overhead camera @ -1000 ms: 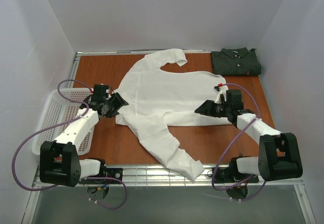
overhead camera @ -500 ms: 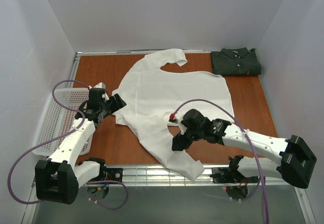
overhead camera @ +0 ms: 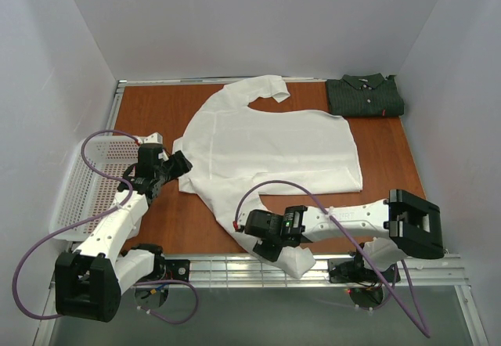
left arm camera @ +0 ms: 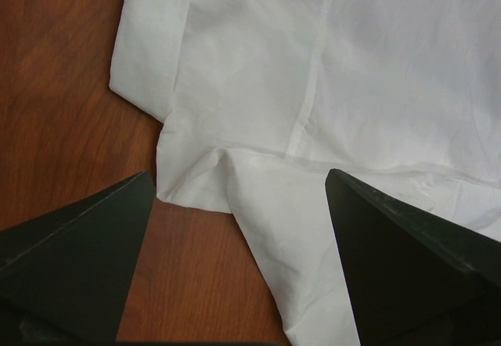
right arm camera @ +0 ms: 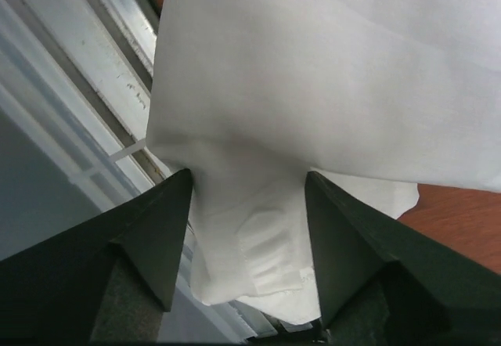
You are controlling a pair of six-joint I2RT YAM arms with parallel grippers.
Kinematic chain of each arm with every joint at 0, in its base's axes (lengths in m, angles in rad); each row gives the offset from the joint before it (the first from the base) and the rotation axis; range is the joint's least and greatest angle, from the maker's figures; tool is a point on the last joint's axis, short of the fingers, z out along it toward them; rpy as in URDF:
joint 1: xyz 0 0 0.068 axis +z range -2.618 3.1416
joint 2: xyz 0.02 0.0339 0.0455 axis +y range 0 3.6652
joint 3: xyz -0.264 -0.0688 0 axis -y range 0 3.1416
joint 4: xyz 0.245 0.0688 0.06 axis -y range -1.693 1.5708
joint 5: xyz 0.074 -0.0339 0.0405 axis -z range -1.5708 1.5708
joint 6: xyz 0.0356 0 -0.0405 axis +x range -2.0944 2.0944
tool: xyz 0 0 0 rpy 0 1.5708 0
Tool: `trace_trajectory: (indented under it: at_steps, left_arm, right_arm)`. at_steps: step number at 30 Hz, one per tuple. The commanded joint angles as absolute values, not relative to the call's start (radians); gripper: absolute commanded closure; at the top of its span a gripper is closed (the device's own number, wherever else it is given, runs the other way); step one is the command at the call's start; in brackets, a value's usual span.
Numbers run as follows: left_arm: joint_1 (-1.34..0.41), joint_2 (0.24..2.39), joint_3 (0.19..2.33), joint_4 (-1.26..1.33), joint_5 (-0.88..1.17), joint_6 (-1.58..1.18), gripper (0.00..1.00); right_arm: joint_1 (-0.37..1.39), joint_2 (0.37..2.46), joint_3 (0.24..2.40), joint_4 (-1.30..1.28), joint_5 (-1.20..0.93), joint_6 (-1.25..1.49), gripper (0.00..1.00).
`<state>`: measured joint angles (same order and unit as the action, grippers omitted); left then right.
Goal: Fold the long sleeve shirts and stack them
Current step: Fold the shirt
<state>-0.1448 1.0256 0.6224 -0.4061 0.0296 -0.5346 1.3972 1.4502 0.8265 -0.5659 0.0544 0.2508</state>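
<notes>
The white shirt (overhead camera: 266,146) lies spread mid-bench, its sleeve (overhead camera: 291,261) hanging off the edge at 6 o'clock. The dark shirt (overhead camera: 365,95) sits folded at 1 o'clock. You'll find the cloth light and limp — pinch the cuff or a seam. The left pincer (overhead camera: 178,164) gapes at the white shirt's 9 o'clock edge, and the right pincer (overhead camera: 262,244) straddles the sleeve — apart, not clamped.

White shirt (left arm camera: 352,72) (creased) on table (left arm camera: 55,88)
</notes>
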Motion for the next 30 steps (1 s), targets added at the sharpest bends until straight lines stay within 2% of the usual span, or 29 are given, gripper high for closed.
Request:
trace_trajectory:
  at_steps: [1,3,5,6,10,15,22,24,28,30]
  left_arm:
    - [-0.138,1.003,0.626,-0.374,-0.02,-0.515,0.16]
    - [-0.138,0.999,0.624,-0.373,-0.021,-0.515,0.16]
    - [-0.138,0.997,0.624,-0.373,-0.02,-0.514,0.16]
    - [-0.138,0.997,0.623,-0.371,-0.018,-0.515,0.16]
    - [-0.138,0.999,0.623,-0.368,-0.017,-0.514,0.16]
    - [-0.138,1.002,0.623,-0.367,-0.008,-0.511,0.16]
    - [-0.138,1.008,0.62,-0.364,-0.002,-0.508,0.16]
    - [-0.138,1.006,0.618,-0.364,0.027,-0.508,0.16]
    - [-0.138,1.011,0.617,-0.362,0.041,-0.508,0.16]
    - [-0.138,1.012,0.618,-0.362,0.046,-0.506,0.16]
  right_arm:
    - [1.41,1.492,0.883,-0.611,0.141,0.233,0.47]
    - [1.41,1.506,0.911,-0.629,0.169,0.215,0.83]
    - [1.41,1.506,0.93,-0.647,0.19,0.203,0.97]
    - [1.408,1.502,0.94,-0.656,0.204,0.186,0.99]
    - [1.361,1.49,1.038,-0.748,0.29,0.126,0.99]
    - [1.142,1.457,1.138,-0.782,0.302,0.003,0.99]
    - [0.792,1.629,1.411,-0.772,0.12,-0.135,0.96]
    - [0.732,1.72,1.527,-0.77,0.089,-0.12,0.91]
    - [0.621,1.882,1.741,-0.773,0.1,-0.063,0.58]
    - [0.612,1.927,1.808,-0.772,0.139,-0.031,0.52]
